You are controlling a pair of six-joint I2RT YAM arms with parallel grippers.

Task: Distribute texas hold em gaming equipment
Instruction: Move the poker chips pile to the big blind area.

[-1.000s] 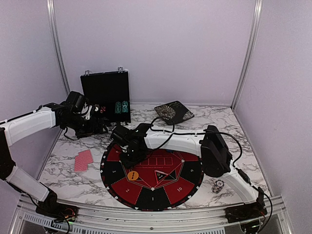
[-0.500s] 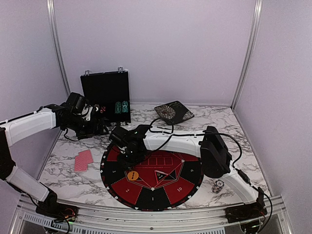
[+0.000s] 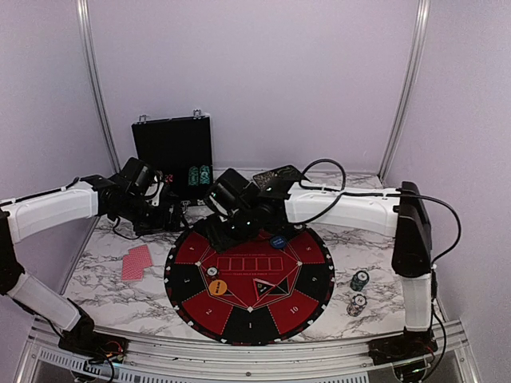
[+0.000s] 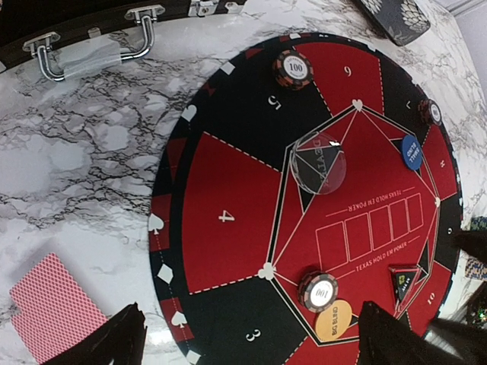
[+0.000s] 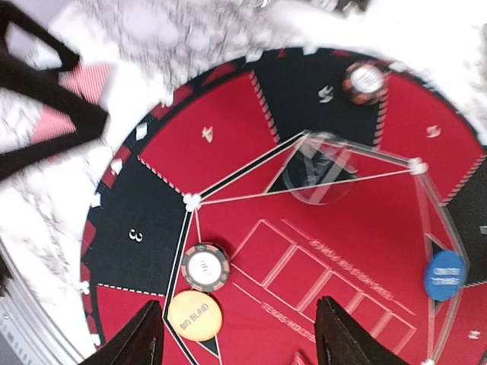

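Left gripper [image 4: 251, 306] is fully spread with nothing in it, near the mat's [image 4: 228, 175] far-left rim. Right gripper [image 5: 240, 303] also has its jaws apart and is empty, above the mat.

On the mat:
- Clear disc [image 4: 317, 163] is near the 5.
- Blue disc [image 4: 411, 151] is toward the right.
- Orange disc [image 4: 333, 321] is just beside 1 chip [image 4: 316, 291], near the 3.
- 2nd chip [image 4: 294, 68] is between the 5 and the 6.

2 more chips [image 3: 359, 280] are on the table right of the mat. Cards [image 4: 55, 315] lie face down left of the mat. Case [image 3: 174, 152] stands at back-left.
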